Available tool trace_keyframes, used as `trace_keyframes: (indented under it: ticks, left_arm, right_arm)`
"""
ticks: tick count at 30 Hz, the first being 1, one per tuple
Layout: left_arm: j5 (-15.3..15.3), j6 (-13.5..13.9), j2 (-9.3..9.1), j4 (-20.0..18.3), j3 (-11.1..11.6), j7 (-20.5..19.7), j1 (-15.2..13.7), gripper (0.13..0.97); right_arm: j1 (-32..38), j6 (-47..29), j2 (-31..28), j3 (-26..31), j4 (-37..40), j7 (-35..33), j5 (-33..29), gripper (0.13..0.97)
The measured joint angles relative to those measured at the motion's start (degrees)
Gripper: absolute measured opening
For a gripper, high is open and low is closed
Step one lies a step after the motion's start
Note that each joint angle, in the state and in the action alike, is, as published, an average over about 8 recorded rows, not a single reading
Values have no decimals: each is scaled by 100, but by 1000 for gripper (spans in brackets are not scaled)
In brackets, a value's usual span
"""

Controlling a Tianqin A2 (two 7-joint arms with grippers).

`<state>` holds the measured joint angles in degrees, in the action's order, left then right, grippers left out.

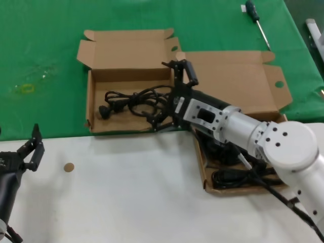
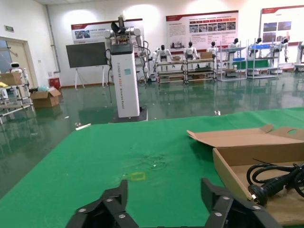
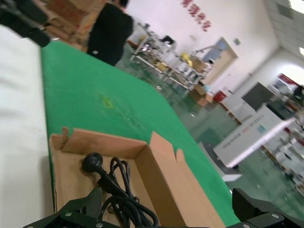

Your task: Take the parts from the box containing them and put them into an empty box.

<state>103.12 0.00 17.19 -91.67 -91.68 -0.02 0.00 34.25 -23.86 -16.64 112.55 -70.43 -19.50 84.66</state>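
The right gripper hangs with its fingers spread wide over the right-hand side of the narrower brown corrugated cardboard box, which lies at about 11 o'clock from the middle of the head view. In that box's shallow tray rests a tangle of thin black rubber power cord, one moulded plug pointing toward 9 o'clock; the right wrist view shows the same cord and round plug just below the spread fingers, which hold nothing.

The wider brown corrugated cardboard box, its broad lid folded back with round holes in the side flaps, sits at 3 o'clock, touching the narrower box. More black cord lies in its tray, partly hidden under the silver right arm.

The left gripper is parked at 8 o'clock over the white part of the desk, fingers apart and empty. A green cloth covers the far half of the desk, and a green-handled screwdriver lies at 1 o'clock
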Motion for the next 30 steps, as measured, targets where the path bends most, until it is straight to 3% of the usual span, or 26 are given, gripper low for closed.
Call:
trace_keyframes:
  ticks: [15,19,27,30]
  left_arm:
    - [0,0,0,0,0,0,0,772]
    - [0,0,0,0,0,1,0,772]
    - [0,0,0,0,0,3,0,903]
    - [0,0,0,0,0,3,0,918]
  right_arm:
    - [-985,684,-16,-600,-609,559,530,966]
    - [-1244,864,-20,-758,-769,706,669,966]
    - [-1769,1230,-28,-1077,-1095,1005,952,966]
    - [-1962,1366,-32,-1196,-1216,1117,1058,966]
